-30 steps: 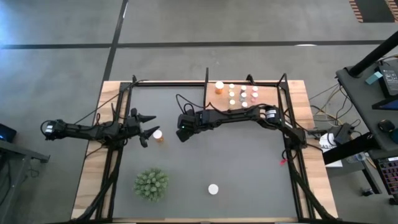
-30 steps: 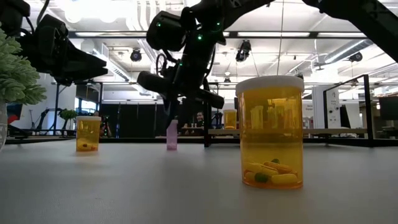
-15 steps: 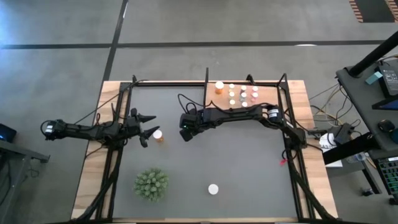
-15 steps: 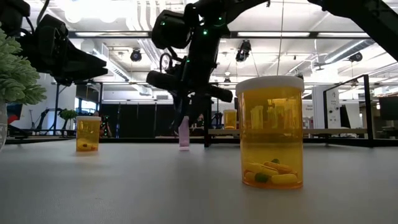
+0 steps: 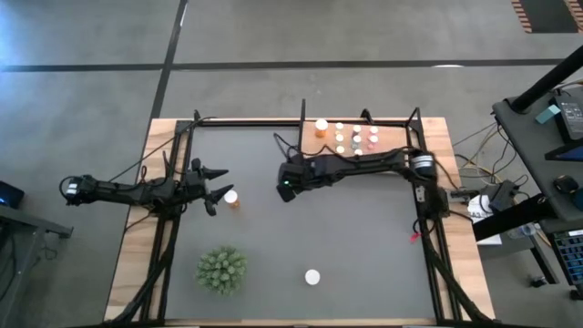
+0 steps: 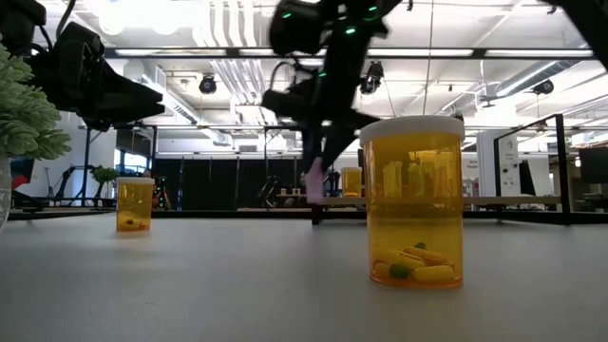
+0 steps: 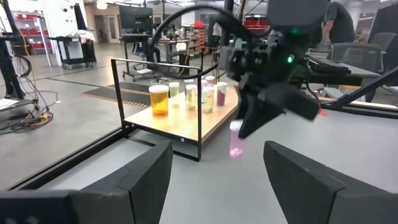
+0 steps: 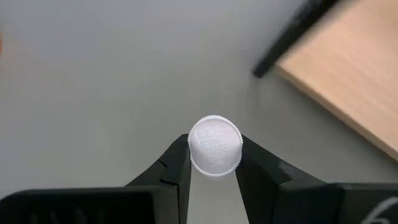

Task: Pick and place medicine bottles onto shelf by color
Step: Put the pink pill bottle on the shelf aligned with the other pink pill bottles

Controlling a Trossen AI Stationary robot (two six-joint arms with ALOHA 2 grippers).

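Two arms in play. Left gripper hovers over the counter's left side, jaws spread, nothing in them, just beside an orange bottle standing on the mat. Below it sits the plant, and a second orange bottle stands near the front edge; the low view shows that one with pills at the bottom. Mid-counter, right gripper is off the surface with jaws pinching a pink bottle by its white cap, body hanging down. It looks to be near the shelf's front-left post but not over the board, as far as the left wrist view shows. Right of that, the shelf at the back right corner carries a wide orange bottle and a cluster of small ones, pink among them. Step in hand, as I read it: transport of the pink bottle to the shelf. Next move needs the bottle to clear the black frame rail, then to be set upright beside the pink ones without knocking neighbours; spacing there is tight. Surface is a dark grey mat on a light wood counter. Room behind: open lab, ceiling lights, racks, a person at the back in the left wrist view.
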